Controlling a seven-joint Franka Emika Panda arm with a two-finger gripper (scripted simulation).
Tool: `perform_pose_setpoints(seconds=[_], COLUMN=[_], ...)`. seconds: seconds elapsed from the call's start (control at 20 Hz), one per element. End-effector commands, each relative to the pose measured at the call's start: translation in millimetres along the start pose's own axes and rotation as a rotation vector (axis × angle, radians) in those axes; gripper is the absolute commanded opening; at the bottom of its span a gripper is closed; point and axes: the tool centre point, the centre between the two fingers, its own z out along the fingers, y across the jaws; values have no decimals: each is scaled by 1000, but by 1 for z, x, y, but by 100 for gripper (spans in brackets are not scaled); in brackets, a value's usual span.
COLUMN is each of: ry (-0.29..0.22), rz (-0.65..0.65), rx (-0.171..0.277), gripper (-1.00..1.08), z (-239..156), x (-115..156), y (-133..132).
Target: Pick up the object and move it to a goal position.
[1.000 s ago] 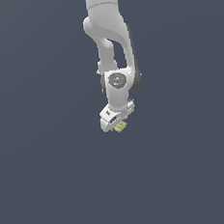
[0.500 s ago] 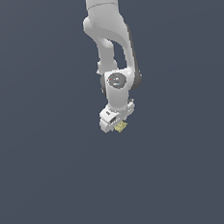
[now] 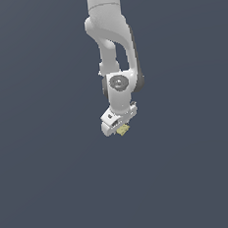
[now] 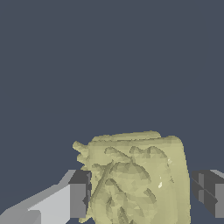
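The object (image 4: pixel 138 179) is a pale-yellow blocky item with a bumpy, darker-marked face. In the wrist view it fills the space between my two fingers. One dark finger pad (image 4: pixel 79 199) presses against its side. The other pad (image 4: pixel 209 197) stands at its opposite side with barely a sliver between them. In the exterior view my white gripper (image 3: pixel 118 129) points down near the picture's middle, and the object (image 3: pixel 123 130) shows as a tiny yellow piece at its tip. The gripper is shut on the object.
Only a plain dark blue-grey surface shows around the gripper in both views. The white arm (image 3: pixel 110 42) comes down from the exterior view's top edge. No other objects or marker are in view.
The arm has hardly moved over the last second. The object stays at the gripper's tip, shifted at most very slightly towards the exterior view's right.
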Motion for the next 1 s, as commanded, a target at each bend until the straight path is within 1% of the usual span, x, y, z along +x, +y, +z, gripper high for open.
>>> perform_pose_setpoints(seconds=[0.0, 0.25, 0.65, 0.95], ry=[-1, -3, -9, -12], rz=[0, -1, -4, -5], rx=[1, 4, 9, 11], gripper=[-100, -100, -100, -100], z=[-1, -2, -5, -6], x=[4, 18, 47, 60], y=[4, 18, 46, 59])
